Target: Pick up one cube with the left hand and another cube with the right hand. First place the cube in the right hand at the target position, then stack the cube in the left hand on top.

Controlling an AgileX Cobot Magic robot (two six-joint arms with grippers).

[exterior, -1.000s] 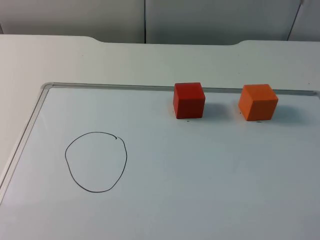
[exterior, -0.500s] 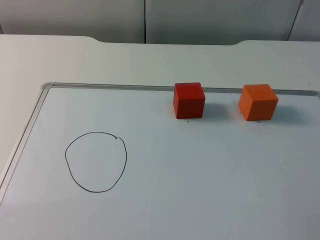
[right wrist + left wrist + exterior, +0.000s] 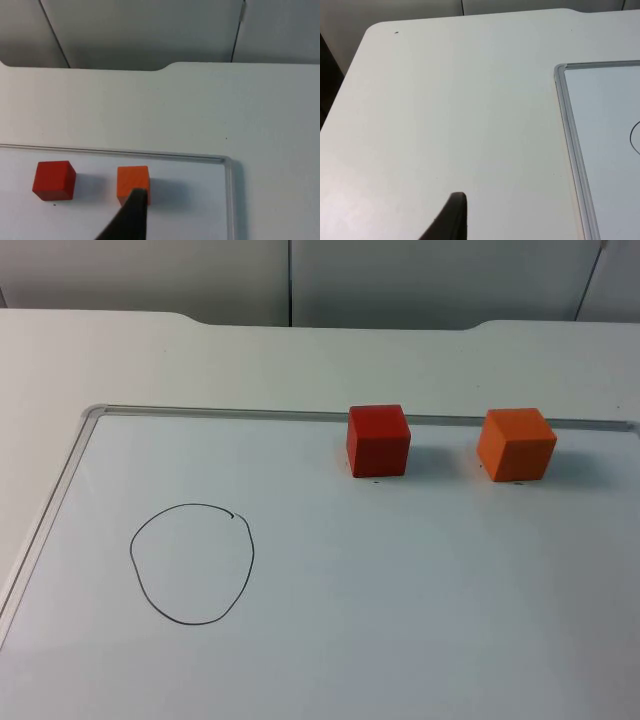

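Red cube [image 3: 379, 440]: resting on the whiteboard [image 3: 400, 580] near its far frame edge, left of the orange cube, apart from it.
Orange cube [image 3: 515, 444]: on the whiteboard, also by the far edge, nearer the right side.
Drawn circle [image 3: 192, 563]: black outline on the whiteboard's left part, well apart from both cubes.
Left gripper [image 3: 451, 220]: above bare white table [image 3: 250, 365] beside the whiteboard's frame; finger state impossible to tell.
Right gripper [image 3: 131, 216]: above the whiteboard, fingertip overlapping the orange cube in the wrist view; finger state impossible to tell.

A lab bench: whiteboard [image 3: 420, 620] (framed) on white table [image 3: 250, 365], grey partition [image 3: 400, 280].
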